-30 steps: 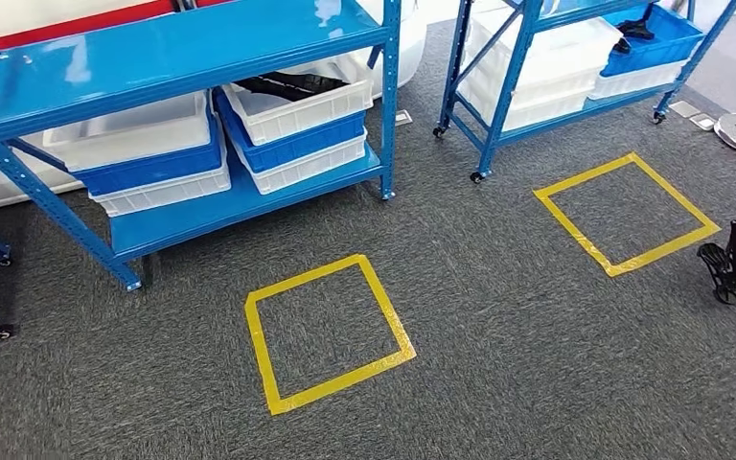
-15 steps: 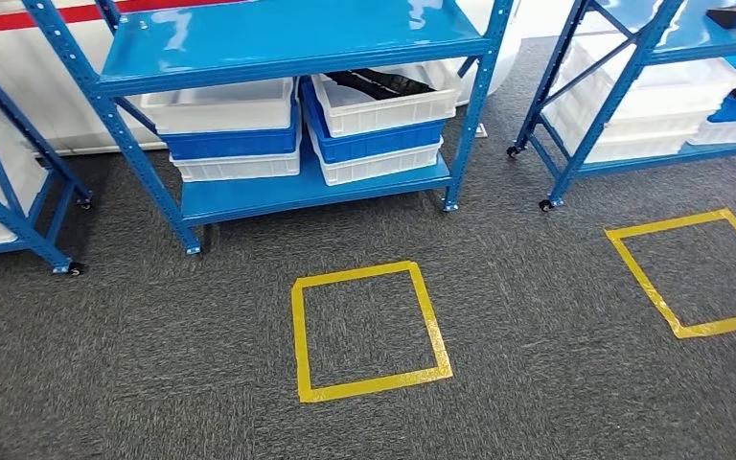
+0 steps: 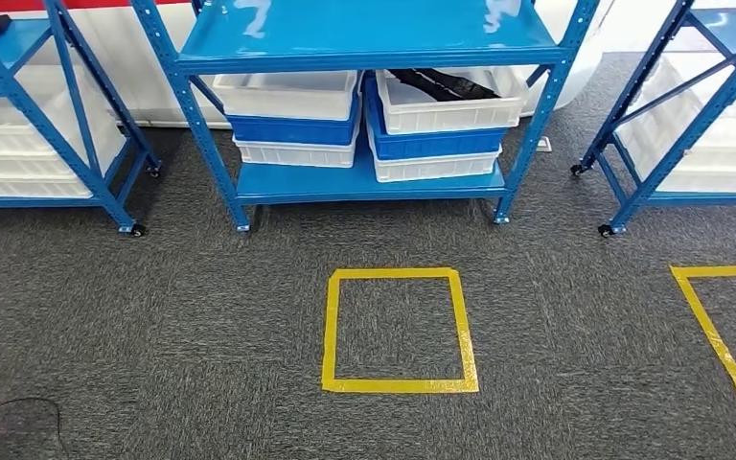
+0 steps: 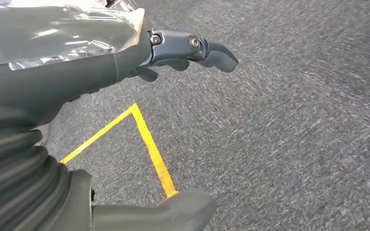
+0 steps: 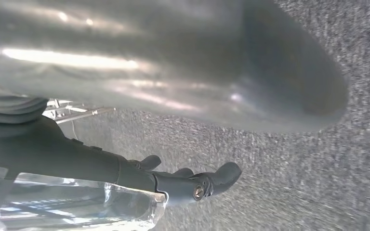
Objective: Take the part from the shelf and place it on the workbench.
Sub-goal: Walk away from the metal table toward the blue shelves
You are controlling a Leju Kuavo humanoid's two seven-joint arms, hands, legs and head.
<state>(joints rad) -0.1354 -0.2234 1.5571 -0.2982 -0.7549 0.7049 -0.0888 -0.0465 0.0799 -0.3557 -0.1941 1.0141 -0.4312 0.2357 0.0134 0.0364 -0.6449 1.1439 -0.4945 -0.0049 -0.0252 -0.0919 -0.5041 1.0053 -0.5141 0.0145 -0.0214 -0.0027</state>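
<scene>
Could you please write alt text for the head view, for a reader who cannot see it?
A blue metal shelf stands straight ahead on grey carpet, its lower level holding two stacks of white and blue bins; the right stack's top bin holds a dark part. A yellow tape square marks the floor before it, with more blue racks at either side.

I get bright, even overhead light: white glare patches on the blue shelf point(image 3: 364, 29) top. The head picture is sharp. My wrist pictures show carpet point(image 4: 294, 120) streaked with blur and my right hand point(image 5: 188, 180) soft.
</scene>
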